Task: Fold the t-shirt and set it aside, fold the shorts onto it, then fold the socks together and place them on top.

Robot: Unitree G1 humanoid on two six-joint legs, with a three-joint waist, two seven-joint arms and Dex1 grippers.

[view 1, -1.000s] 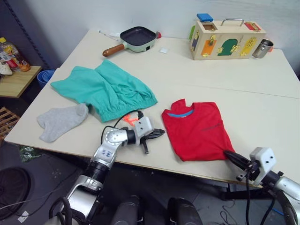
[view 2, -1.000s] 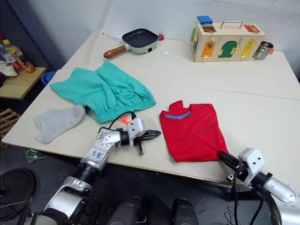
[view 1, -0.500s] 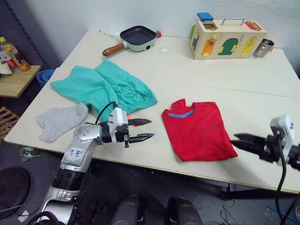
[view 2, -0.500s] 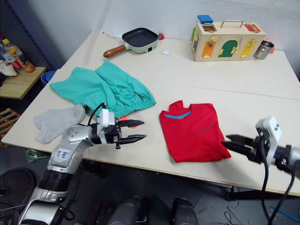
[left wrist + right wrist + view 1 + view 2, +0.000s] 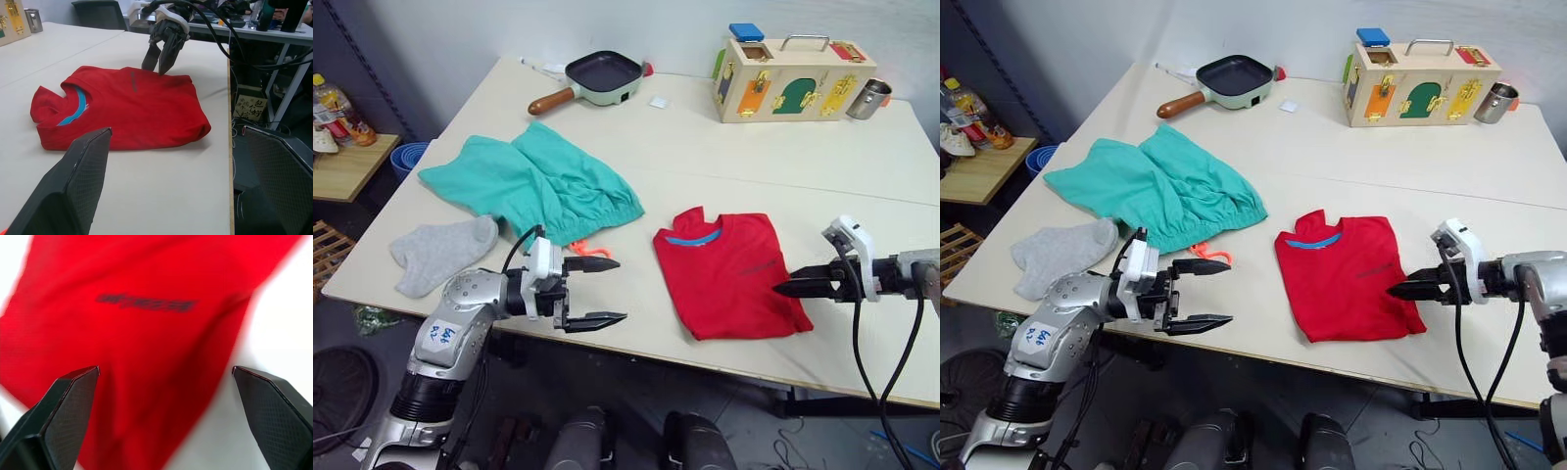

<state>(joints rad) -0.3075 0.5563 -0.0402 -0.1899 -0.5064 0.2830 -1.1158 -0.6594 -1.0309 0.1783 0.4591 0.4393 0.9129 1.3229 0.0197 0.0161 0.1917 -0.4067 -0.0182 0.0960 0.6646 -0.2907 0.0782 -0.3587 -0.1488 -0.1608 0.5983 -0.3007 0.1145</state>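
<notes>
The red t-shirt (image 5: 729, 274) lies folded near the table's front edge, its blue neckband facing the back. To its left, the teal shorts (image 5: 533, 186) are spread out flat, with an orange drawstring (image 5: 585, 251) at the waistband. The grey socks (image 5: 440, 253) rest at the front left corner. My left gripper (image 5: 619, 290) hovers open between the shorts and the shirt, holding nothing. My right gripper (image 5: 781, 288) is open at the shirt's right edge, fingertips low over the red cloth (image 5: 146, 308), nothing held.
On the white table (image 5: 705, 157), a frying pan (image 5: 597, 78), a wooden latch box (image 5: 793, 78) and a metal cup (image 5: 867, 98) stand along the back. A low side table (image 5: 337, 157) with bottles is off to the left.
Both grippers went from shut to open. The left gripper drew back leftward from the shirt. The right gripper rose from the shirt's front right corner to its right side.
</notes>
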